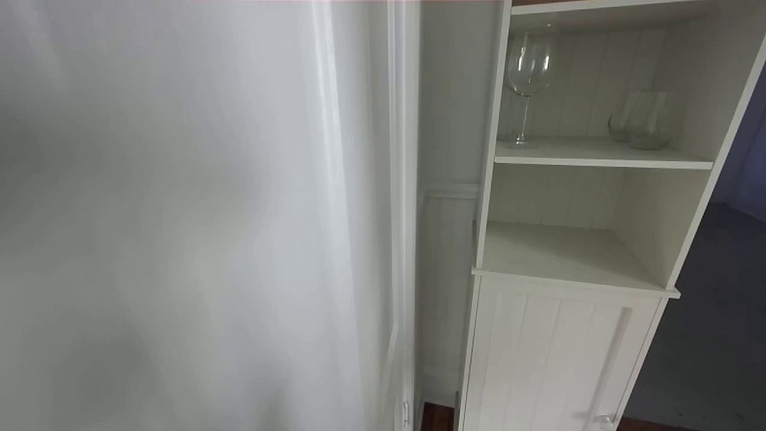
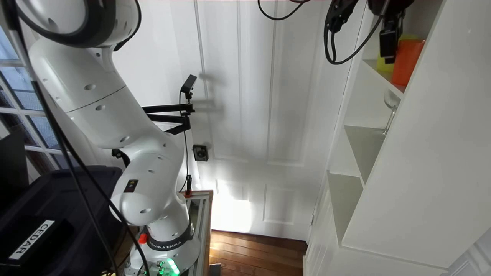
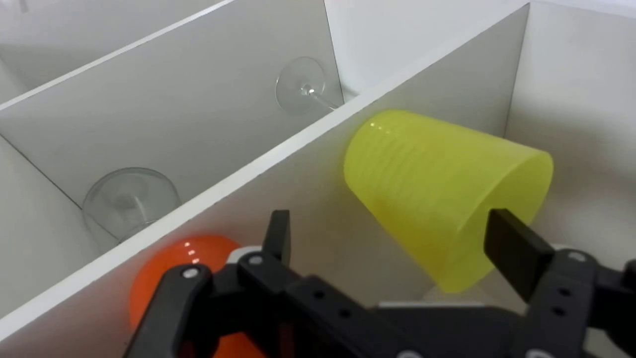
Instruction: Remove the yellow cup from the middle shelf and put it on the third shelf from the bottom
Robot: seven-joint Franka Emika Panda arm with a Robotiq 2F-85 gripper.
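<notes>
From where I stood, the yellow cup (image 3: 422, 174) was on the third shelf (image 3: 320, 223), one board above the middle shelf (image 1: 604, 162) and two above the ledge (image 1: 568, 254) that capped the panelled door (image 1: 550, 353). It stood upright, its mouth opening toward four o'clock in the wrist view. The pincer (image 3: 390, 228) was spread wide in front of it, the fingers (image 3: 278, 233) well apart. Measured from the midpoint between the fingertips, the cup's body lay at two o'clock, the base farther off and the rim nearer. The nine o'clock finger had a plain gap between it and the cup's side; the three o'clock finger overlapped the open mouth, and whether it touched the plastic I could not tell.

An orange cup (image 3: 171, 256) stood on the same board at nine o'clock from the pincer, which covered part of it. In an exterior view, a wine glass (image 1: 529, 66) occupied the nine o'clock end of the middle shelf, with a clear squat glass (image 1: 652, 123) toward the three o'clock end. In an exterior view, the white arm (image 2: 111, 122) filled the nine o'clock side, while up toward two o'clock a dark finger hung before the yellow cup and hid much of it. There the orange cup showed at five o'clock from that finger.
</notes>
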